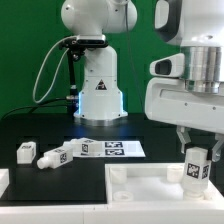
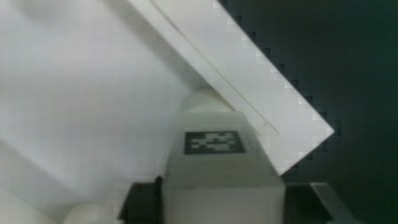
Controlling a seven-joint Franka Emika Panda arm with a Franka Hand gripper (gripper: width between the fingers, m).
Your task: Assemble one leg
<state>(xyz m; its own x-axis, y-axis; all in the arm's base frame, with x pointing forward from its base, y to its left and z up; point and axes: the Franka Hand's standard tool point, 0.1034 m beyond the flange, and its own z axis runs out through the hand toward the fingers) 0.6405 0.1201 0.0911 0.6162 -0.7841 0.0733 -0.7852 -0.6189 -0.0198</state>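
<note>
My gripper (image 1: 197,160) is shut on a leg (image 1: 197,170), a small white block with a black-and-white tag, and holds it upright over the right side of the large white panel (image 1: 140,190). In the wrist view the leg (image 2: 217,160) fills the space between my fingers (image 2: 148,200), with its tag facing the camera, and the panel's raised rim (image 2: 249,90) runs diagonally behind it. Whether the leg touches the panel cannot be told.
Three more legs lie on the black table at the exterior view's left: one (image 1: 26,152), one (image 1: 50,158), and one (image 1: 76,149) by the marker board (image 1: 112,149). A white robot base (image 1: 98,85) stands behind.
</note>
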